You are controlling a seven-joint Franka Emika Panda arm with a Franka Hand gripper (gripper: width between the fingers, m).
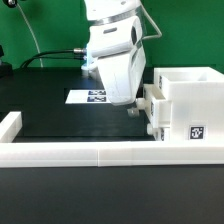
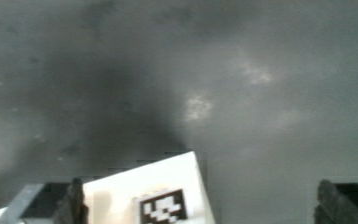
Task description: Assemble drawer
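Our gripper (image 1: 131, 108) hovers with its fingers spread, holding nothing. The drawer housing (image 1: 185, 105) stands just beside it, a tray (image 1: 156, 108) protruding toward us.

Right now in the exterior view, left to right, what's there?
Raised white rim end → marker board → tool → small tray with knob → tall drawer housing.

A robotics lab. A black table (image 1: 60, 115) edged by a low white rim (image 1: 70, 152) carries a tagged marker board (image 1: 88, 97). A green backdrop (image 1: 45, 25) hangs behind.
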